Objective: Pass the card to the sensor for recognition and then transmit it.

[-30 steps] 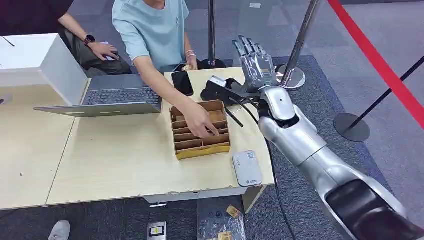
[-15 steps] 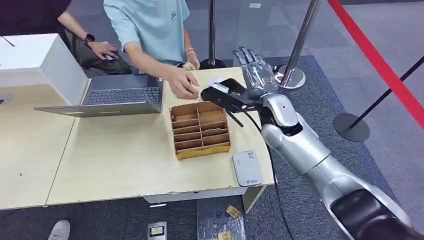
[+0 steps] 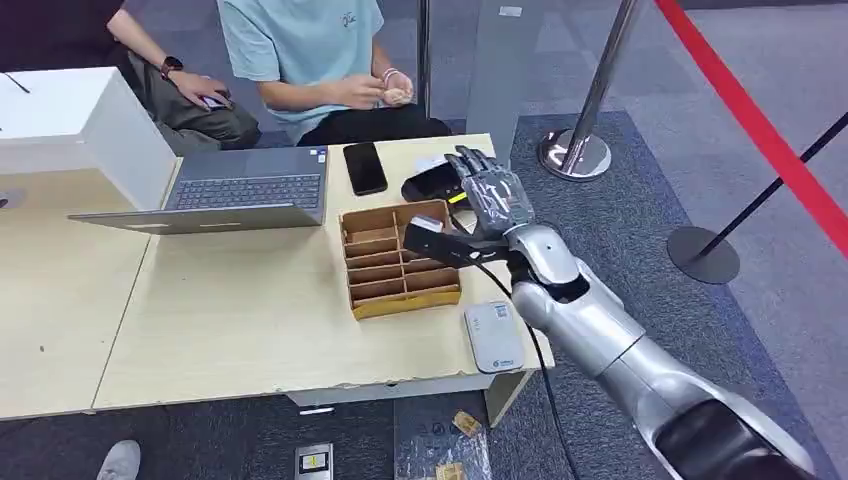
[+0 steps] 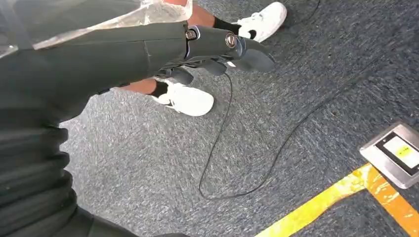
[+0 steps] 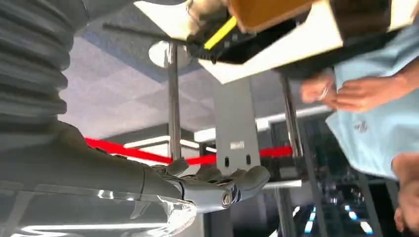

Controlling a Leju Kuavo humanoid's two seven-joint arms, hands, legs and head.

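A brown cardboard box (image 3: 400,256) with several compartments stands on the wooden table (image 3: 230,320). My right hand (image 3: 489,193) hovers to the right of the box's far right corner, fingers spread and empty; the right wrist view shows the right hand (image 5: 212,186) stretched out with nothing in it. A white flat sensor (image 3: 494,336) lies at the table's near right corner. I cannot make out a card in the box. My left hand (image 4: 217,49) hangs over the grey carpet, fingers loosely extended and empty.
A laptop (image 3: 245,190), a black phone (image 3: 365,167) and a black device (image 3: 432,183) lie behind the box. Two people sit at the far edge; one holds both hands (image 3: 385,92) together. Stanchion bases (image 3: 575,153) stand right of the table. A floor socket (image 4: 395,153) sits by yellow tape.
My right hand has come down and nearer, from raised beyond the table to just right of the box's far right corner. The person has drawn the arm out of the box and back towards the body.
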